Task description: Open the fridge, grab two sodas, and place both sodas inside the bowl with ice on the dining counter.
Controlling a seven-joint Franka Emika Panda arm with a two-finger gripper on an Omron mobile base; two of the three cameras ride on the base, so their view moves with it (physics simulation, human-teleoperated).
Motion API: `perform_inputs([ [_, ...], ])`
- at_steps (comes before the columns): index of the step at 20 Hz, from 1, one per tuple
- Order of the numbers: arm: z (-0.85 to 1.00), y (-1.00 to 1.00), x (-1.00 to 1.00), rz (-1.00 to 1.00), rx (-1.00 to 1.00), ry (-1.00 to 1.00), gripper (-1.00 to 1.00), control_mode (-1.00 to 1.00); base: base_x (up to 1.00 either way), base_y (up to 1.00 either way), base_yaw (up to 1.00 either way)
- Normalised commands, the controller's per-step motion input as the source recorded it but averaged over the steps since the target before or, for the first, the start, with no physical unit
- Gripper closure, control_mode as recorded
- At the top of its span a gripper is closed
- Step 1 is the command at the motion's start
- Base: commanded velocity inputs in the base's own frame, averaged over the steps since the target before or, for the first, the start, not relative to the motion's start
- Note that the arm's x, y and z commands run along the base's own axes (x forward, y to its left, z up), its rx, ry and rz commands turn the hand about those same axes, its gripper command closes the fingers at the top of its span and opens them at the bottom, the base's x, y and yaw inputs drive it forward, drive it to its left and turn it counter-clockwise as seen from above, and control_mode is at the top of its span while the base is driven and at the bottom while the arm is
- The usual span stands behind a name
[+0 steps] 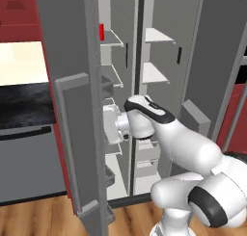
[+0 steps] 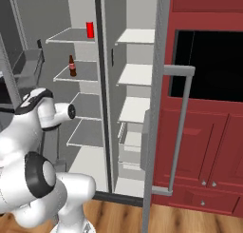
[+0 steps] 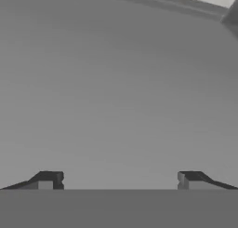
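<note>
Evidently I have the right fridge (image 2: 102, 84) door swung wide and the left one only partly open, and my gripper (image 3: 120, 180) sits with its jaws spread wide and nothing between them, facing a flat grey surface close ahead; which fridge surface that is I cannot tell. I judge the hand is empty because the drinks are not yet taken. The red can (image 2: 89, 30) stands upright on the top shelf of the left compartment, a plain bright cylinder near the shelf's right end. One shelf below stands the brown bottle (image 2: 72, 66), dark with a red label, upright and well apart from the can. My wrist reaches in below both shelves.
</note>
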Motion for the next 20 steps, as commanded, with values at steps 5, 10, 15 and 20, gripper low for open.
perform_inputs([
  [5, 0.0, 0.76, -0.11, 0.04, 0.0, 0.0, -1.0, -1.0, 0.0, 0.0, 0.0],
  [10, 0.0, 0.69, 0.0, 0.02, 0.0, 0.01, -1.0, -1.0, 0.0, 0.0, 0.0],
  [15, 0.0, 0.58, -0.01, 0.0, -0.04, 0.0, -1.0, -1.0, 0.0, 0.0, 0.0],
  [20, 0.0, 0.24, -0.18, 0.0, -0.06, 0.0, -1.0, -1.0, 0.0, 0.0, 0.0],
])
